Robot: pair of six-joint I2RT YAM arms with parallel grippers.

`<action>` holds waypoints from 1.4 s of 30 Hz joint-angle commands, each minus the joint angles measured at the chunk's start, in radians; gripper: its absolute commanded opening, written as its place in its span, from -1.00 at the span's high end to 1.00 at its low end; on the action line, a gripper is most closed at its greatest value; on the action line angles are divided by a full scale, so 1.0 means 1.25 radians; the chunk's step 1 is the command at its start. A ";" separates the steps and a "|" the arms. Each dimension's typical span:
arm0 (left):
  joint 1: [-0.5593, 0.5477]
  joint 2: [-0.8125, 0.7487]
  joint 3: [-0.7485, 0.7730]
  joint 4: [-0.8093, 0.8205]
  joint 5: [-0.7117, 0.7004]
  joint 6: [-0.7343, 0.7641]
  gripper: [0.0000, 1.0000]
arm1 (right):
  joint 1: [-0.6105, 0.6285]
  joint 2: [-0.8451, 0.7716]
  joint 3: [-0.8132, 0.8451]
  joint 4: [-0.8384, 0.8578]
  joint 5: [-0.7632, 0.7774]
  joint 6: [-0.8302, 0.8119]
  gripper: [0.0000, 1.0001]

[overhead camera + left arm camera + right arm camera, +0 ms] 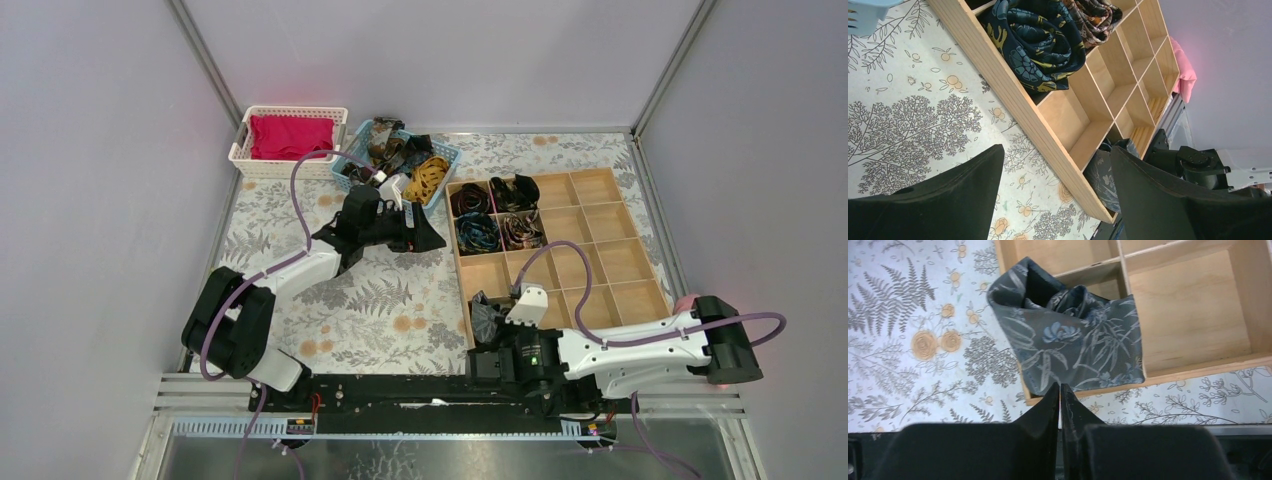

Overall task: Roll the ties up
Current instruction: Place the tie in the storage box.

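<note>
Grey walls (420, 60) are being noted on three sides of a counter (340, 300) laid with a fern-print cloth.

A wooden tray (461, 270) is being used as the store, and four rolled ties (470, 200) are being housed in its far-left cells. The tie (1073, 340) at hand, dark grey with a pale leaf print, is being contained by the near-left corner cell. It is loosely coiled and is overhanging the near rim.

The right end effector (1059, 390) is being presented with its jaws closed to a slit, the tips at the tie's near hem. No cloth is being pinched. The left end effector (1057, 155) is being held wide, with nothing between its fingers, over the counter beside the tray's left wall.

The step is being judged as seating the coil in its cell. The overhanging flap is best being pressed inward and downward from the rim side, so that the winding is being tightened rather than undone. Any outward drag on the hem is being advised against.

No straight long axis is being shown, the strip being wound. The coil's axis is being judged near upright, with its open core facing up and away from the arm bases and its broad face turned toward them.
</note>
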 commanded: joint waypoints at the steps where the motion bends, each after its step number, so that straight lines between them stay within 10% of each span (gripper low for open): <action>1: -0.002 0.000 0.025 -0.001 -0.012 0.020 -0.71 | 0.005 -0.013 -0.041 -0.010 0.052 0.060 0.85; 19: -0.002 -0.024 0.012 -0.014 -0.023 0.019 -0.71 | -0.290 0.095 -0.211 0.408 -0.241 -0.248 1.00; 30: -0.002 -0.028 -0.004 -0.006 -0.016 0.001 -0.71 | -0.418 0.430 -0.092 0.334 -0.309 -0.330 1.00; 42: -0.003 -0.039 -0.015 -0.006 -0.011 -0.006 -0.70 | -0.251 0.418 -0.013 0.219 -0.218 -0.277 1.00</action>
